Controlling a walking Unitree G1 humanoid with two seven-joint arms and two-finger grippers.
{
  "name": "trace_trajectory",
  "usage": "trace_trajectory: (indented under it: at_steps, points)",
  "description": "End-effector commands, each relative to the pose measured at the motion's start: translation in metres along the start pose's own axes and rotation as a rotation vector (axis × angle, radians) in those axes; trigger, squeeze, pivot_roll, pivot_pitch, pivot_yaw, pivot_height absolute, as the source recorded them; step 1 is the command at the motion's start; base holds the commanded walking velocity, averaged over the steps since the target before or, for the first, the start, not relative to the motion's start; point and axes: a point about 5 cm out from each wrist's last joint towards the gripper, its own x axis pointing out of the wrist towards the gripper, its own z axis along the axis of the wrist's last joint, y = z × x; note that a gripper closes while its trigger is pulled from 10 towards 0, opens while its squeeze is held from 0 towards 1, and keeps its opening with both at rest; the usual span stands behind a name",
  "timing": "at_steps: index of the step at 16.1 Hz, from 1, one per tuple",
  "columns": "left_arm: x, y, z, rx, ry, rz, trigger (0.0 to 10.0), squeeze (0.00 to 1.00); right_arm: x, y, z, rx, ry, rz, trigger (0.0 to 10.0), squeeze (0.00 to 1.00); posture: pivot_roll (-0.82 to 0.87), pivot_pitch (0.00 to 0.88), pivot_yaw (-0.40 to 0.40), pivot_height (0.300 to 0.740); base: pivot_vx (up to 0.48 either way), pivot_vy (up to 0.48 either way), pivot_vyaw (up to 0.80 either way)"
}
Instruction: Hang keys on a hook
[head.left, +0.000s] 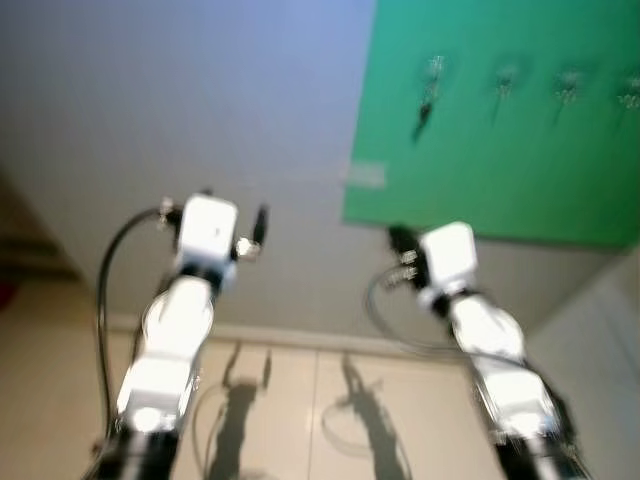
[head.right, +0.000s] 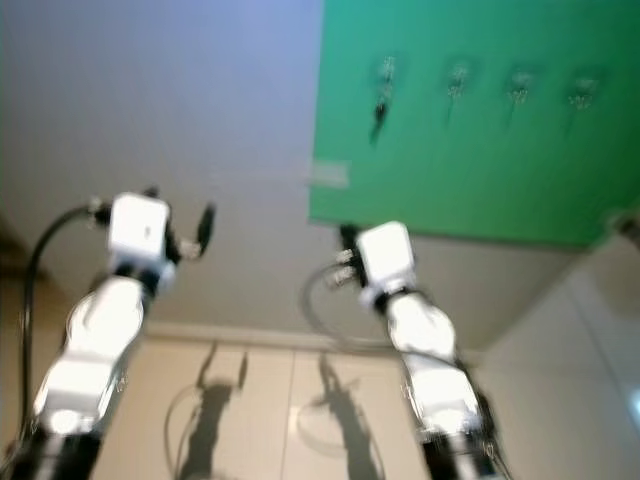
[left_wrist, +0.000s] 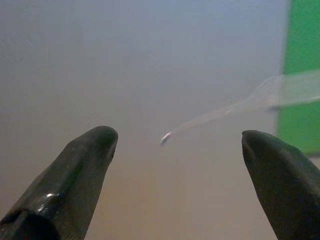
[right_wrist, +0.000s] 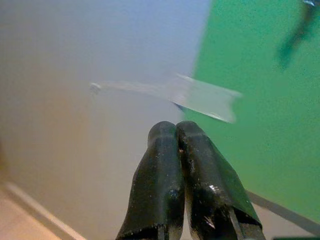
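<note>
A green board (head.left: 500, 130) is fixed to the pale wall and carries several small hooks (head.left: 505, 78) in a row. A dark set of keys (head.left: 425, 108) hangs from the leftmost hook and appears as a blurred dark shape (right_wrist: 297, 35) in the right wrist view. My left gripper (head.left: 235, 205) is raised before the bare wall, left of the board, open with nothing between its fingers (left_wrist: 90, 155). My right gripper (head.left: 398, 238) is held up below the board's lower left corner, its fingers (right_wrist: 165, 150) shut together with nothing seen in them. The head views are blurred.
A strip of clear tape (head.left: 365, 175) holds the board's left edge to the wall. Beige floor tiles (head.left: 290, 400) and a baseboard lie below. A white surface (head.left: 600, 320) rises at the right, and a brown object (head.left: 30, 240) sits at the far left.
</note>
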Motion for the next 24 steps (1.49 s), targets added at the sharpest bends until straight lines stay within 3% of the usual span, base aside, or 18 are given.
trace_trajectory:
  at_steps: [1,10,12,16,24]
  points:
    - [0.003,-0.004,0.006,0.002,-0.027,-0.011,10.0,0.00,-0.004,-0.012,0.001,-0.011,-0.009,-0.050,10.0,0.00,0.00,0.000,-0.003,0.740,0.000,-0.480,0.80]
    - [0.007,-0.006,0.008,0.034,-0.043,-0.029,10.0,0.00,-0.007,-0.017,0.006,0.047,-0.052,-0.091,10.0,0.00,0.00,0.000,0.005,0.740,0.000,-0.480,0.14]
    - [0.008,-0.003,0.012,-0.001,-0.063,-0.023,10.0,0.00,-0.007,-0.020,0.009,0.058,-0.058,-0.101,10.0,0.00,-0.01,0.000,0.006,0.740,0.000,0.000,0.00]
    - [0.007,-0.007,0.012,0.015,-0.073,-0.063,10.0,0.00,-0.008,-0.020,0.011,0.073,-0.064,-0.111,10.0,0.00,-0.01,0.000,0.005,0.740,0.000,0.000,0.00]
    - [0.005,-0.007,0.011,0.001,-0.075,-0.078,10.0,0.00,-0.008,-0.017,0.012,0.065,-0.065,-0.098,10.0,0.00,-0.01,0.000,-0.003,0.740,0.305,0.000,0.00]
